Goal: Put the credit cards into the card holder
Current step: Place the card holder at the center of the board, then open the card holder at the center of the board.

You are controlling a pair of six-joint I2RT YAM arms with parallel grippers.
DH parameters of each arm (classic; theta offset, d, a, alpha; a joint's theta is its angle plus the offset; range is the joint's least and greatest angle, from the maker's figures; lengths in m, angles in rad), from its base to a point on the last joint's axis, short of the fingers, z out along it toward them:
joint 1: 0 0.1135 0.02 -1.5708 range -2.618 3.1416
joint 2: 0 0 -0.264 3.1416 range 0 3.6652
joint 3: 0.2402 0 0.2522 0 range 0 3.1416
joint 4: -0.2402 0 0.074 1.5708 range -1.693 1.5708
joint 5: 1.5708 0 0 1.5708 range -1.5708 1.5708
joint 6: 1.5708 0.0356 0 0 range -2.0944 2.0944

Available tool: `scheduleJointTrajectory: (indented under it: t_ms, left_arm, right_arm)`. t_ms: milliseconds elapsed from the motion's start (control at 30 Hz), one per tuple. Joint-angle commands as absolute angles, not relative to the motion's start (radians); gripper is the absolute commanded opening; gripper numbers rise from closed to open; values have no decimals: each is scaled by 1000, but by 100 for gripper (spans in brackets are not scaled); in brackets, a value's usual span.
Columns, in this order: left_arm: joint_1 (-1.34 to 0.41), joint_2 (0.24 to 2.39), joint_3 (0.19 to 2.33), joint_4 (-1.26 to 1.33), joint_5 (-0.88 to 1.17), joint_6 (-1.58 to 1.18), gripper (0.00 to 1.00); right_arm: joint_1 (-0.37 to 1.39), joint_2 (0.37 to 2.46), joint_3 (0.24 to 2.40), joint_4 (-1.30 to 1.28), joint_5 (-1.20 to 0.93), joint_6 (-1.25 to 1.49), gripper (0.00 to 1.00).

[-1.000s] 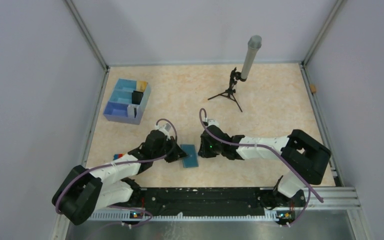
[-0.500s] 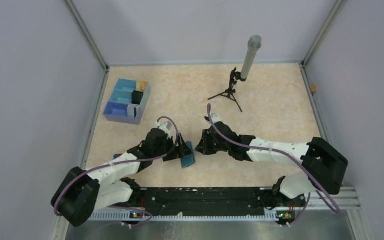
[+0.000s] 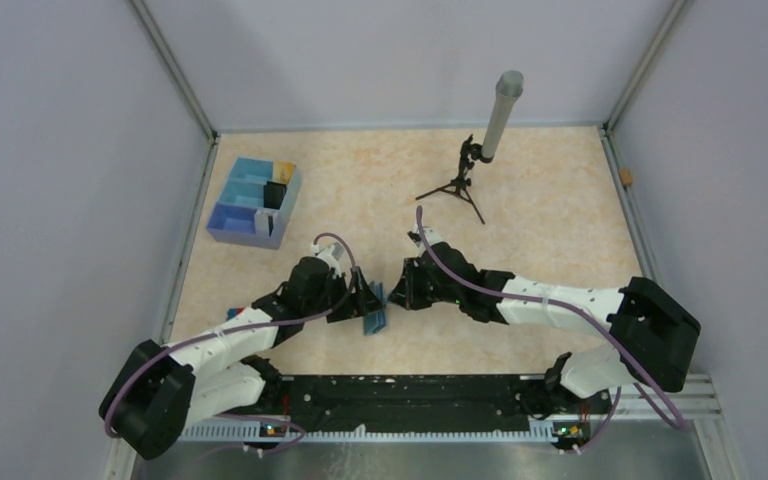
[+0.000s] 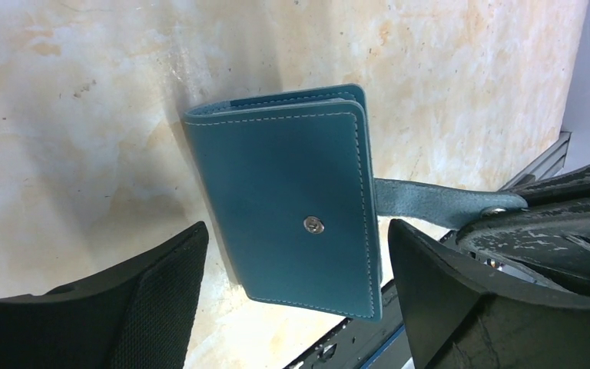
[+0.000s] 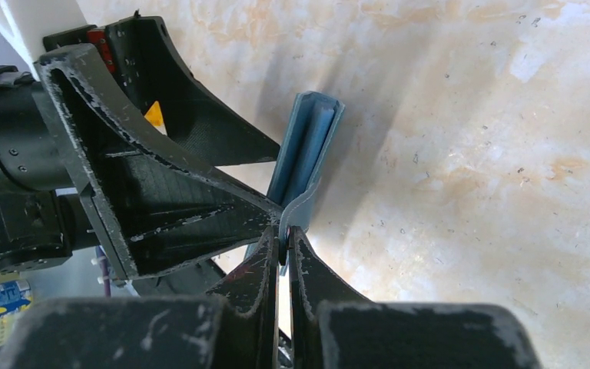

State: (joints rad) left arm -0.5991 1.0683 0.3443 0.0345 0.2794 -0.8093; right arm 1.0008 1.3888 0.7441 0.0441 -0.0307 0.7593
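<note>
Card holder point(image 4: 284, 200), teal, folded shut and standing on edge on the marbled table point(image 3: 540, 220), sits in front of the two arm bases, slightly left of centre. Its snap stud point(image 4: 314, 224) faces the left wrist camera. The clasp strap point(image 4: 430, 204) extends sideways from the holder and is unfastened.

Left gripper point(image 4: 296, 234): jaws spread wide, one finger on each side of the holder, not clamped on it.

Right gripper point(image 5: 284, 234): fingers pressed together on the end of the clasp strap, pinching it, with the holder's open edge pointing toward the wrist.

Blue partitioned tray box point(image 3: 255, 200) stands well apart at the far left of the table. Small gold point(image 3: 285, 170) and black point(image 3: 274, 195) pieces in its compartments are probably credit cards, though the overhead view is too coarse to confirm this. A small tripod with a grey tube point(image 3: 465, 180) stands at the far centre.
</note>
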Motion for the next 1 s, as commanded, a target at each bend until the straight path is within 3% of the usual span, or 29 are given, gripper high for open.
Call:
scheduleJointTrajectory:
  t_ms: [0,533,733,967]
  left_arm:
    - [-601,1019,350,21,260,-796,84]
    - [-600,1071,380,-50,242,-754,82]
    - [-602,1078,410,-105,203,-720,74]
    - [-603,1048,444,-172,145,-676,71]
  right_arm:
    - [1011,1364,730,68,-30,747,0]
    - [1012,1358,741,57,-37,741,0]
    - [1012,1334,739,42,-21,741,0]
    - [1012,1328,740,24,-9,736,0]
